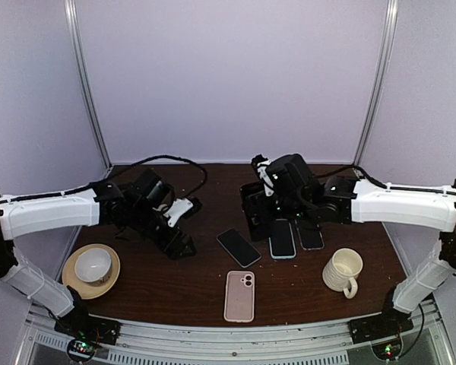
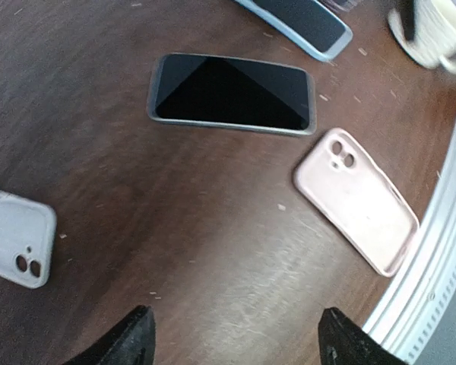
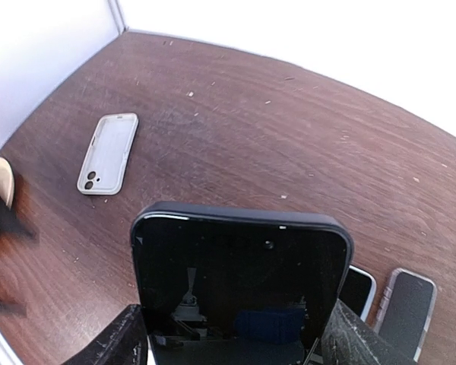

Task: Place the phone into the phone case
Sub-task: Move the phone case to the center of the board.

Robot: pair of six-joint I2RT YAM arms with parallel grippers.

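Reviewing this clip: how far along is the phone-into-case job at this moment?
Done: the right gripper has a dark phone clamped upright between its fingers. In hand: no fitting is under way. The left gripper hangs open, holding nothing. Left: the pink case and the white case both lie empty on the table, so the phone must be carried to one and pressed in.

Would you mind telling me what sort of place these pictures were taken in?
Most likely a robot test bench in a lab: two robot arms bolted to a dark table, plain pale panels boxing it in, and phones, a pink case and a mug laid out as props.
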